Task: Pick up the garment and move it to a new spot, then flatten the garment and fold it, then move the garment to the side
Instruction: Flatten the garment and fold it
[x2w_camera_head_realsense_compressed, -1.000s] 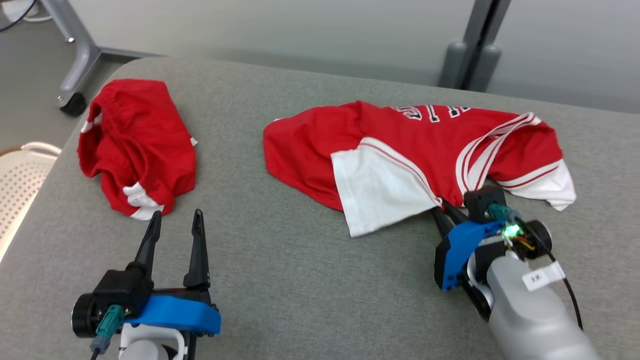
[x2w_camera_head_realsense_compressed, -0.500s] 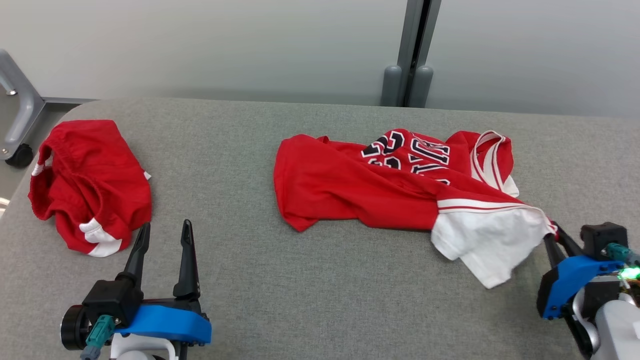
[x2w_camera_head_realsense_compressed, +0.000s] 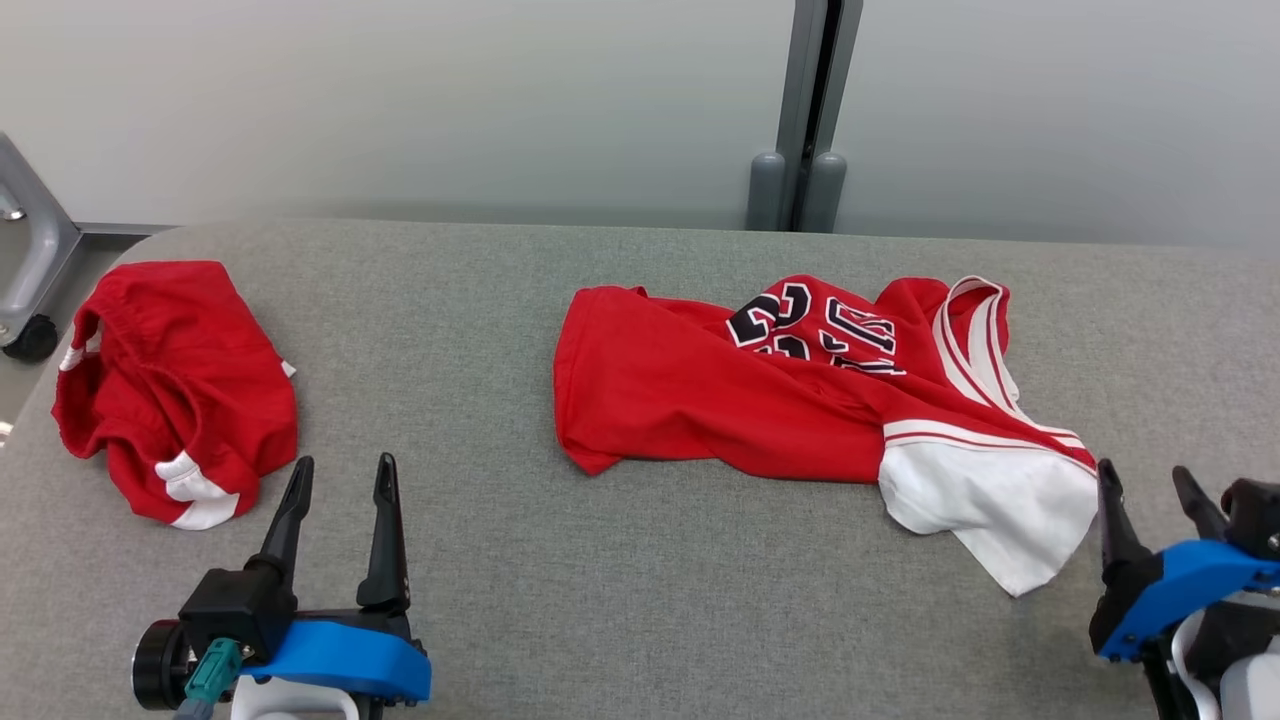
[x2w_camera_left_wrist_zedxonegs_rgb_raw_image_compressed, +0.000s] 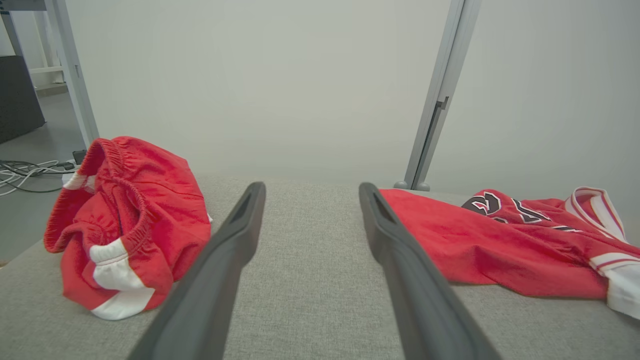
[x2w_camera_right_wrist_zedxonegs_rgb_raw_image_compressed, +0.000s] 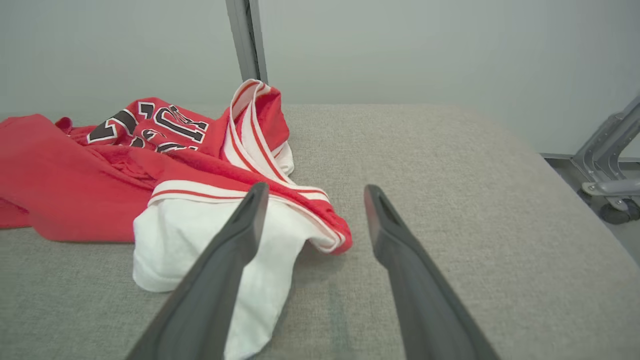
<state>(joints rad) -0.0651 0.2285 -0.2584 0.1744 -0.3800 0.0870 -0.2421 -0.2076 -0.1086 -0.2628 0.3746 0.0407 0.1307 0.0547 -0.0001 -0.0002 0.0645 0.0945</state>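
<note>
The garment (x2w_camera_head_realsense_compressed: 760, 400), a red jersey with dark numbers and a white sleeve, lies crumpled on the grey padded table (x2w_camera_head_realsense_compressed: 600, 580), right of centre. Its white sleeve (x2w_camera_head_realsense_compressed: 990, 500) points at my right gripper (x2w_camera_head_realsense_compressed: 1143, 480), which stands open just right of the sleeve's red hem with nothing in it. In the right wrist view the open right gripper (x2w_camera_right_wrist_zedxonegs_rgb_raw_image_compressed: 312, 187) has the hem of the garment (x2w_camera_right_wrist_zedxonegs_rgb_raw_image_compressed: 75, 190) just in front of its left finger. My left gripper (x2w_camera_head_realsense_compressed: 343, 470) is open near the front left, apart from the garment (x2w_camera_left_wrist_zedxonegs_rgb_raw_image_compressed: 500, 250).
A bunched pair of red shorts (x2w_camera_head_realsense_compressed: 170, 380) with white trim lies at the table's left end, just ahead of the left gripper (x2w_camera_left_wrist_zedxonegs_rgb_raw_image_compressed: 310, 187). A grey post (x2w_camera_head_realsense_compressed: 800, 110) stands behind the table. Wheeled frame legs (x2w_camera_right_wrist_zedxonegs_rgb_raw_image_compressed: 610, 200) stand beyond the right edge.
My right gripper dragged the sleeve to the right, then opened and let go; the garment now rests on the table. The head camera also shifted. The left gripper stays open.
</note>
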